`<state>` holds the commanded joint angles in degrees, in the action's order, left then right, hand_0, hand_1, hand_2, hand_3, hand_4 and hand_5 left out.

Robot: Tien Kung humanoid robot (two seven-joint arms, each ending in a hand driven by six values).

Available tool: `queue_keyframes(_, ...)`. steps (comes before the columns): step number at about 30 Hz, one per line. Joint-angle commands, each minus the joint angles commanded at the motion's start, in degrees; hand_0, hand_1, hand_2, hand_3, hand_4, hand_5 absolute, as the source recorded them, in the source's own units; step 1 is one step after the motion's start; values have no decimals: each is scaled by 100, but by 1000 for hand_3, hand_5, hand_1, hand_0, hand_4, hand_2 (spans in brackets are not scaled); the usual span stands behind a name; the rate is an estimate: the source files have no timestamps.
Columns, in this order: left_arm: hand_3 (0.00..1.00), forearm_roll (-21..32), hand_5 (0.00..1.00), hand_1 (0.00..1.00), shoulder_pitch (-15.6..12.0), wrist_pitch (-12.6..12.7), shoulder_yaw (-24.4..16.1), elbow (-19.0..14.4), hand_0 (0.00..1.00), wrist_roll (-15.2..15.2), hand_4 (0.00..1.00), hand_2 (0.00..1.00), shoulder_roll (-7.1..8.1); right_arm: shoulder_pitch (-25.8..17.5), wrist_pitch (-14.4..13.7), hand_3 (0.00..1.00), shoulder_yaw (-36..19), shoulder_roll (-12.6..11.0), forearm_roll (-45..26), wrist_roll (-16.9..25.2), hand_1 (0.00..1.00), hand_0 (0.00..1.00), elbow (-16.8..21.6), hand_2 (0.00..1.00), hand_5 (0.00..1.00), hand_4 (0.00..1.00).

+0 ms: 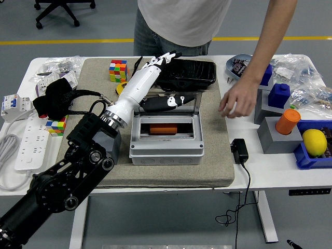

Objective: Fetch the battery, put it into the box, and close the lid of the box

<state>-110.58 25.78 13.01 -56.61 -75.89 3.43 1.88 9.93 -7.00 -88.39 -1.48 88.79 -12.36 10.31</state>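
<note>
The grey box [166, 150] sits open in the middle of the tan mat [218, 166]. An orange battery [163, 129] lies flat inside it. The clear lid [193, 106] stands up at the box's back edge. My left hand [158, 78] reaches over the back of the box, fingers [162, 58] spread open and holding nothing, with the thumb [168, 101] against the raised lid. A person stands at the far side; their hand [236, 104] hovers to the right of the box, off it.
Behind the box are a black tray [189, 72], a yellow tape measure [124, 89] and a Rubik's cube [118, 70]. A black adapter [239, 150] lies right of the mat. Grey blocks, an orange cylinder [288, 121] and a lemon [314, 141] stand at right. A power strip [23, 142] lies at left.
</note>
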Motion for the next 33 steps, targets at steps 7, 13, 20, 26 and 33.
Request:
queue_keyframes(7,761,-551,998,998,27,23,-66,82,998,-360,998,998,3,-8,1,523,0,3,6,1,557,542,0,586,742,907)
queue_keyframes(13,642,-898,998,998,42,56,-99,100,998,-594,998,995,-2,-8,2,523,3,4,0,1,557,544,0,586,741,907)
queue_keyframes(20,617,-1043,998,998,45,22,-74,108,998,-687,998,983,-2,1,-4,523,-17,-2,-1,2,557,546,0,586,742,907)
queue_keyframes(26,621,-1009,998,998,51,-11,-74,304,998,-686,998,980,-17,-2,-4,523,-16,8,-7,11,557,545,0,586,742,907)
queue_keyframes(33,620,-1013,998,998,7,-45,-2,250,998,-692,998,973,-2,-10,-3,523,-31,9,0,5,556,541,0,586,741,907)
